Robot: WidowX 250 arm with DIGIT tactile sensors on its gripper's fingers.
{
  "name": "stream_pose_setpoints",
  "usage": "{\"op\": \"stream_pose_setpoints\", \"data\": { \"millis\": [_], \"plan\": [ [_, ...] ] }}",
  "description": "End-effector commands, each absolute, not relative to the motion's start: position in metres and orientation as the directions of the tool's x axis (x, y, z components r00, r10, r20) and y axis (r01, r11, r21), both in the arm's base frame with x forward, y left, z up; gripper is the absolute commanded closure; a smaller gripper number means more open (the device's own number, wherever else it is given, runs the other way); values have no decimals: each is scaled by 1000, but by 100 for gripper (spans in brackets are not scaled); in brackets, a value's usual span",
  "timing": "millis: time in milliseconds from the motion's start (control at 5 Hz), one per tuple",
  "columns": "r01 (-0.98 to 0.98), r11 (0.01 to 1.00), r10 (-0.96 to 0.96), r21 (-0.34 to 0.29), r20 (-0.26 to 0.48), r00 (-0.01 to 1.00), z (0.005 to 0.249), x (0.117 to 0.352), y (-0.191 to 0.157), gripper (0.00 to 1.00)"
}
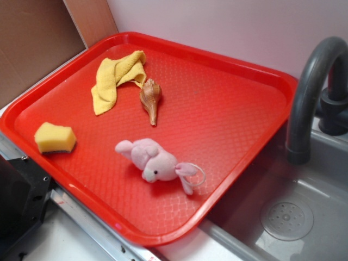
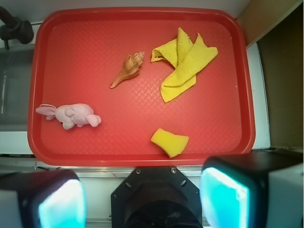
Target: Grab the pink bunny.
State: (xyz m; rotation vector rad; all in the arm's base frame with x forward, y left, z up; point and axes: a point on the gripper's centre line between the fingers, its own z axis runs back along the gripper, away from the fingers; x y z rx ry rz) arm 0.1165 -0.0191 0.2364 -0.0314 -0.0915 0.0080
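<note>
The pink bunny (image 1: 154,161) lies on its side on the red tray (image 1: 228,109), toward the tray's near right corner, ears and thin loop ring pointing right. From the wrist view the pink bunny (image 2: 70,114) is at the tray's (image 2: 118,52) left side. My gripper (image 2: 142,199) hangs high above the tray's near edge, open, with nothing between its two cyan pads (image 2: 223,197). It is well away from the bunny and does not show in the exterior view.
A yellow sponge block (image 1: 55,137) (image 2: 170,142), a brown spiral seashell (image 1: 150,99) (image 2: 128,70) and a crumpled yellow cloth (image 1: 116,78) (image 2: 184,61) also lie on the tray. A grey faucet (image 1: 314,87) and sink basin (image 1: 293,212) stand to the right.
</note>
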Motion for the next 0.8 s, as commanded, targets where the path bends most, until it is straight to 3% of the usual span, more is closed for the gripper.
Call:
{"op": "stream_pose_setpoints", "data": {
  "millis": [0, 400, 600],
  "plan": [
    [-7, 999, 9, -32, 91, 996, 236, 117, -19, 0],
    [313, 949, -310, -43, 70, 948, 225, 135, -33, 0],
    [478, 878, -476, -27, 60, 877, 220, 140, -45, 0]
  ]
}}
